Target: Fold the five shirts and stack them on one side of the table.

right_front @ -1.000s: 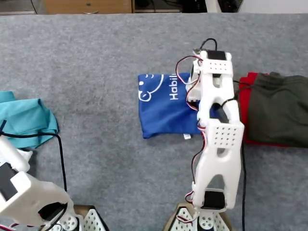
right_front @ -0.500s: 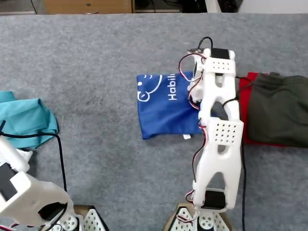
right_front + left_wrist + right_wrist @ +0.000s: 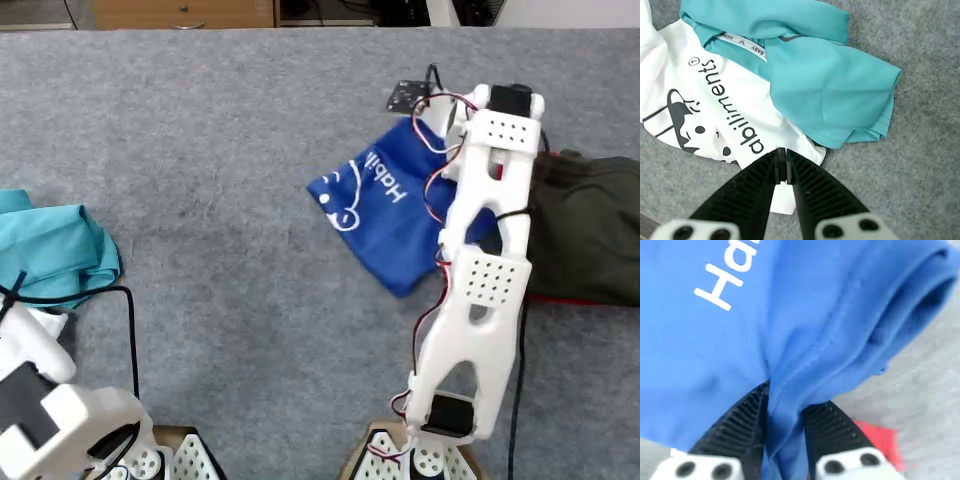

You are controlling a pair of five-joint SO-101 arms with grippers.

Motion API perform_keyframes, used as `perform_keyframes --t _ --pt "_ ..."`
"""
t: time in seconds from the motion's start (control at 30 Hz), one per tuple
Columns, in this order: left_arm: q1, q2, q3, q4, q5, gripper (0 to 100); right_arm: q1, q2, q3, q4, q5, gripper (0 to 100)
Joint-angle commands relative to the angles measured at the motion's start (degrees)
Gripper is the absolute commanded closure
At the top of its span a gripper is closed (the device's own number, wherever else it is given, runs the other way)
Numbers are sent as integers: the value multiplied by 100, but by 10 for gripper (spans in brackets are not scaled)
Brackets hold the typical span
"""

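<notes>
Right gripper (image 3: 787, 401): you have its jaws pinching a bunched fold of the blue shirt (image 3: 385, 210), cloth pressed tight between the ribbed pads.
Blue shirt: folded and lying askew on the grey table (image 3: 200, 130), right of centre toward the far side, white lettering up; its right end runs under your right arm (image 3: 480, 290).
Stack on the right: a dark olive shirt (image 3: 585, 230) lies on a red shirt (image 3: 875, 437), with a sliver of red showing along the pile's near edge; the blue shirt is just beside the pile (whether it touches the pile is hidden by the arm).
Left gripper (image 3: 782, 155): jaws pressed together, tips over the near edge of a white printed shirt (image 3: 700, 110); you cannot tell whether any cloth is caught between them.
Left side: the teal shirt (image 3: 55, 250) lies crumpled at the table's left edge, draped partly over the white one, well apart from the blue shirt.
</notes>
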State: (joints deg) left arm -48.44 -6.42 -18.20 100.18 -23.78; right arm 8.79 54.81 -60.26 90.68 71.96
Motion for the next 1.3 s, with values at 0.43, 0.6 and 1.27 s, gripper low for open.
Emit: perform_keyframes --t 0.43,0.6,1.27 --pt "-185 -426 255 62 -484 980 -585 251 -321 -1890 -1591 846" --pt "-193 -418 264 62 -554 980 -514 259 -505 -1908 -2998 751" --pt "-167 -426 264 62 -527 980 -980 259 -2791 1178 -7552 751"
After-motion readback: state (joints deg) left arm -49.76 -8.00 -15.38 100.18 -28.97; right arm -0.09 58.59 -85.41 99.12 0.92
